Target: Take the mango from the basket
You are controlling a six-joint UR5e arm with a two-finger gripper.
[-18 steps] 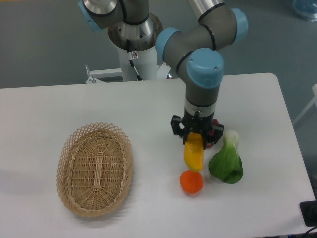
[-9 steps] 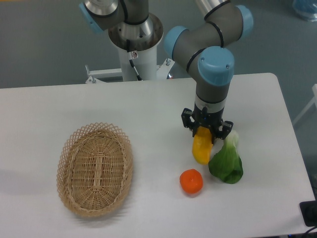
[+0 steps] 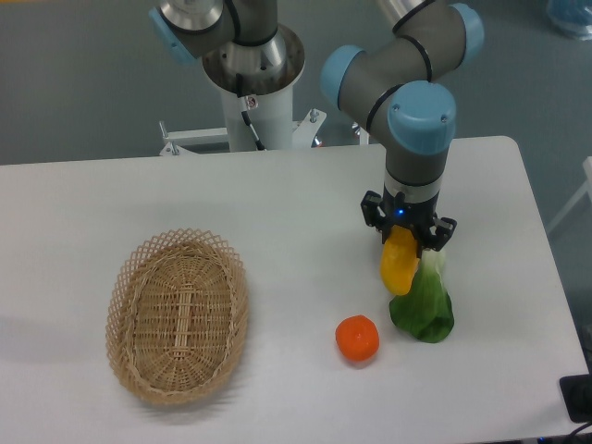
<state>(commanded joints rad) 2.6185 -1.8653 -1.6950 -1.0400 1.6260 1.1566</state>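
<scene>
Mango (image 3: 399, 265) hangs clamped in our gripper (image 3: 405, 242) at right of centre in the fixed camera's frame, well apart from the basket (image 3: 177, 314) at lower left, which holds nothing. Over the last second we have carried it rightward, away from the orange fruit (image 3: 357, 338) and in front of the leafy green vegetable (image 3: 424, 303); we judge the pick itself done. The fingertips are hidden behind the mango, and its height above the table (image 3: 277, 222) is hard to judge.
</scene>
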